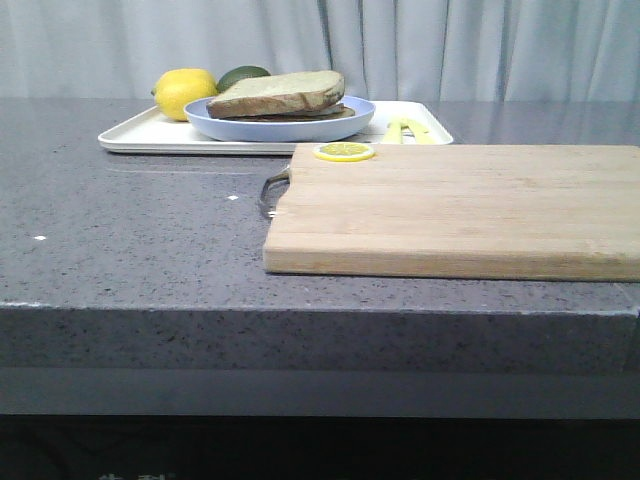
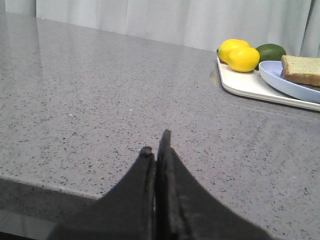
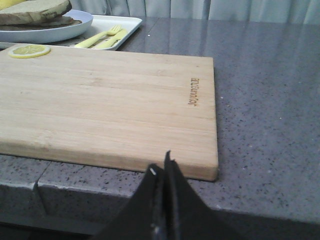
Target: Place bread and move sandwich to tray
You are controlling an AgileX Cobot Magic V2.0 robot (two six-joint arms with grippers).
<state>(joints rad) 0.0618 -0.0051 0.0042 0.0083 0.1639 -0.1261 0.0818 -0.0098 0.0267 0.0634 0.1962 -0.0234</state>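
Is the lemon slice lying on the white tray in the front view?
No, the lemon slice lies on the far left corner of the wooden cutting board, in front of the tray.

table (image 1: pixel 150 230): grey speckled stone | on it: white tray (image 1: pixel 130 135) far left; wooden cutting board (image 1: pixel 460 210) right, just in front of tray

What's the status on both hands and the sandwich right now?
Left hand shut, empty, over bare counter. Right hand shut, empty, near cutting board. Sandwich on blue plate in tray. Nothing in the way.
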